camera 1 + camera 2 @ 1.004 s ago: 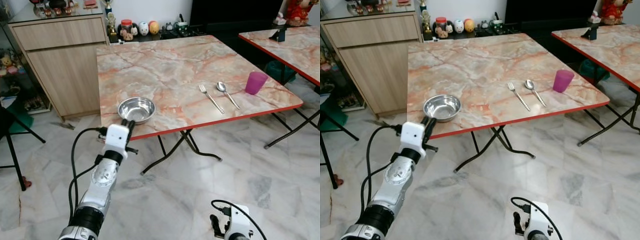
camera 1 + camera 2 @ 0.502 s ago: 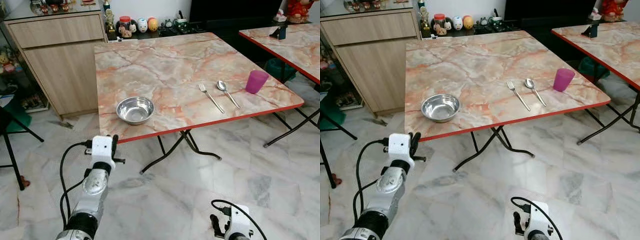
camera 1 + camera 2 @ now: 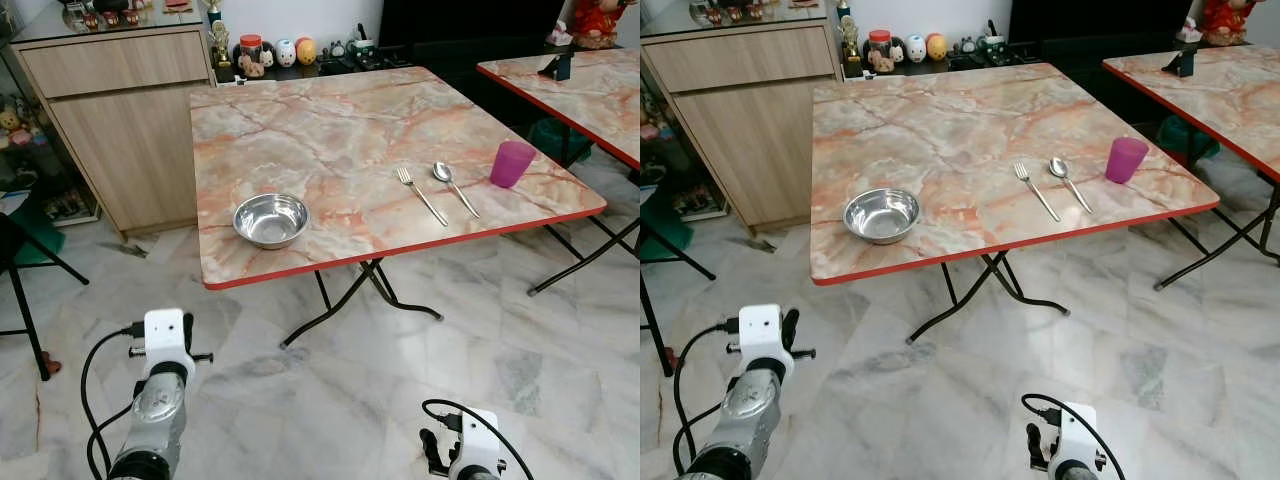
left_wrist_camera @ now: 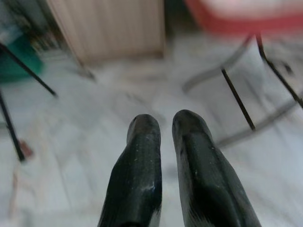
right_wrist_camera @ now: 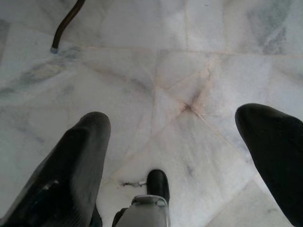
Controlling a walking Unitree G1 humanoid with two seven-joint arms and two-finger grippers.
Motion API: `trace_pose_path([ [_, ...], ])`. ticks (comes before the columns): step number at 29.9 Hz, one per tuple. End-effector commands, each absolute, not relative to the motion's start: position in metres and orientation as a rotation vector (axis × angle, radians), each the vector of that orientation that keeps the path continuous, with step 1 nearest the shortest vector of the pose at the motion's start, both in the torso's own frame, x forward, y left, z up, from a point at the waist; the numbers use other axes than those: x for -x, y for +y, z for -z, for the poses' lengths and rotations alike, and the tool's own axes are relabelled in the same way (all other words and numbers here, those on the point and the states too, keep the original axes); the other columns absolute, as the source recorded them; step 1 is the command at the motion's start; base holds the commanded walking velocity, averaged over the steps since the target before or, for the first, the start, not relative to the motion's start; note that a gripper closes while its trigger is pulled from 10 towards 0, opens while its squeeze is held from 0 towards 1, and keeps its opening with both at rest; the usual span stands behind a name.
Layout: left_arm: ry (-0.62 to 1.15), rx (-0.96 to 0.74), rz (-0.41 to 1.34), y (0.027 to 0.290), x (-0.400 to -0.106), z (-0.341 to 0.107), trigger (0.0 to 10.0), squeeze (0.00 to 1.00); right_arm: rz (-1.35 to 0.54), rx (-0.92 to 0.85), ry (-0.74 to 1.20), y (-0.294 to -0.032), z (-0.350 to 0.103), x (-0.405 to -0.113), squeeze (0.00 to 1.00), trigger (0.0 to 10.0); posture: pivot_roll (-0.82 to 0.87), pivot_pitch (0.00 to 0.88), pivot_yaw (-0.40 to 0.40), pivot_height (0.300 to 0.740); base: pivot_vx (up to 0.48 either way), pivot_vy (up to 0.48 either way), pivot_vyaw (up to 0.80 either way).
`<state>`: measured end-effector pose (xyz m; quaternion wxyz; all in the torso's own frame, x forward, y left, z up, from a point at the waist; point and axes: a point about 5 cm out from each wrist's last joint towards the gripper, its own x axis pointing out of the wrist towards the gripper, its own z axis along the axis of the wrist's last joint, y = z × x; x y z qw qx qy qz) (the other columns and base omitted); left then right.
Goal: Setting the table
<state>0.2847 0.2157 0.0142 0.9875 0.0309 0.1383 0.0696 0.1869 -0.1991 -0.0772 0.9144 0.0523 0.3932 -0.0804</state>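
Observation:
A steel bowl (image 3: 271,219) stands near the front left corner of the marble table (image 3: 330,130). A fork (image 3: 421,195) and a spoon (image 3: 455,187) lie side by side toward the right. A purple cup (image 3: 512,164) stands upright just right of them. My left gripper (image 3: 185,325) hangs at about table-top height over the floor, in front of the table's left corner, well apart from the bowl. In the left wrist view it (image 4: 165,125) is shut, holding nothing. My right gripper (image 5: 175,118) hangs open above the floor tiles.
A wooden cabinet (image 3: 130,130) stands left of the table, with small figurines (image 3: 285,52) on a low shelf behind. A second marble table (image 3: 580,90) is at the right. Black chair legs (image 3: 20,290) stand at the far left. Folding table legs (image 3: 360,295) cross under the table.
My left gripper has drawn back from the bowl at the table's edge and come down to about table-top height over the floor. The bowl stays on the table. The right arm has not moved.

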Motion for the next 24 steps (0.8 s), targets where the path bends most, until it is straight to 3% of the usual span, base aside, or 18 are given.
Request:
trace_pose_path([
  [1, 0.417, -0.107, -0.023, 0.209, -0.272, 0.007, 10.0, 0.0, 0.158, -0.1, 0.815, -0.2, 0.077, -0.187, 0.0, 10.0, -0.03, 0.0, -0.012, 0.74, 0.0, 0.0, 0.0],
  [4, 0.573, -0.103, -0.023, 0.217, -0.251, 0.029, 10.0, 0.0, 0.153, -0.097, 0.814, -0.2, 0.077, -0.188, 0.0, 10.0, -0.03, 0.0, -0.013, 0.74, 0.0, 0.0, 0.0],
  [11, 0.735, -0.128, 0.011, 0.221, -0.222, 0.052, 10.0, 0.0, 0.155, -0.098, 0.813, -0.2, 0.077, -0.187, 0.0, 10.0, -0.04, 0.0, -0.013, 0.74, 0.0, 0.0, 0.0],
  [24, 0.707, -0.12, 0.032, 0.207, -0.228, 0.051, 10.0, 0.0, 0.135, -0.071, 0.813, -0.201, 0.077, -0.188, 0.0, 10.0, -0.03, 0.0, -0.014, 0.74, 0.0, 0.0, 0.0],
])
